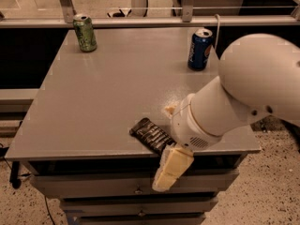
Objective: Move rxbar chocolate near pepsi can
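Note:
The rxbar chocolate is a flat dark bar lying near the table's front edge, its right end hidden behind my arm. The pepsi can stands upright at the back right of the grey table. My gripper is a cream-coloured piece hanging over the front edge, just right of and below the bar. The big white arm covers the table's right front.
A green can stands upright at the back left corner. A metal railing runs behind the table. Drawers sit below the tabletop at the front. A thin cable hangs near the pepsi can.

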Motion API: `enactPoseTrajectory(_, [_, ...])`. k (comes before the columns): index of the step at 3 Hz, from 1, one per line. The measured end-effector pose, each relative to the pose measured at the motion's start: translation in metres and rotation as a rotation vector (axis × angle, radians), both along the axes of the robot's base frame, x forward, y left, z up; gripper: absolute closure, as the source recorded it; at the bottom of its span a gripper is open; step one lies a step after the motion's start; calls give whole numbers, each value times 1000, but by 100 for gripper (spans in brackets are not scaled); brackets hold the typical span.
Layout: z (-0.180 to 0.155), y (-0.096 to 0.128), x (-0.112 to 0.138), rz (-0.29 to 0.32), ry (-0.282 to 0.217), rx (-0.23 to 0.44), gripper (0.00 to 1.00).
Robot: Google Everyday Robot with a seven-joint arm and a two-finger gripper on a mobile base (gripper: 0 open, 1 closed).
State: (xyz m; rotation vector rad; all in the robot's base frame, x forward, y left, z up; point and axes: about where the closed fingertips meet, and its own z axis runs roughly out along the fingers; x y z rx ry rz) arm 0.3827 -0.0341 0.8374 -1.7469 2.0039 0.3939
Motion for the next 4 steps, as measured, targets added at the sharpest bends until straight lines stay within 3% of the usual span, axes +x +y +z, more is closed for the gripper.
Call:
enactPoseTrajectory(1, [-15, 8, 12, 8, -19, 6, 0])
enactPoseTrajectory(2, [-25, 10, 21, 6, -23, 9, 18])
enactPoseTrajectory(4, [-23, 1, 37, -11, -36, 9, 64])
